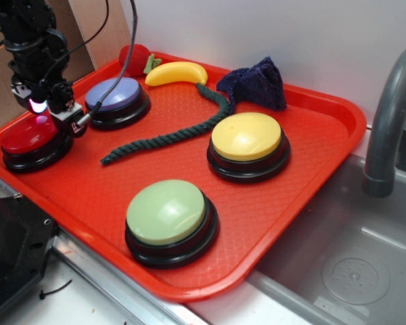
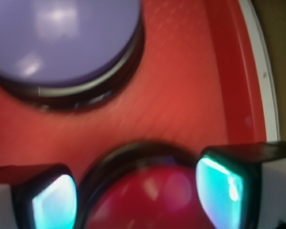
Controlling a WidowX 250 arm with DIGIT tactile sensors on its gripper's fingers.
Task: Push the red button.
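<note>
The red button (image 1: pixel 28 135) is a round buzzer with a glossy, domed red top on a black base, sitting at the left corner of the red tray (image 1: pixel 311 162), just beside the blue-topped button (image 1: pixel 115 95). The black claw (image 1: pixel 44 112) hangs directly over its dome, close to or touching it; which, I cannot tell. In the wrist view the red dome (image 2: pixel 152 195) fills the gap between the two pads (image 2: pixel 219 188), which glow teal and stand apart with nothing gripped between them. The tray is hard plastic with a fine pebbled texture and a raised, rounded rim. On it also rest a yellow-topped button (image 1: pixel 247 135), a green-topped button (image 1: pixel 166 211), a smooth yellow banana (image 1: pixel 176 72), a fuzzy red strawberry toy (image 1: pixel 135 57), a twisted dark green rope (image 1: pixel 169 135) and a nubbly dark blue cloth (image 1: pixel 257 84). A white wall stands behind; to the right lie a grey sink (image 1: pixel 352 264) and a curved grey faucet (image 1: pixel 389 115).
</note>
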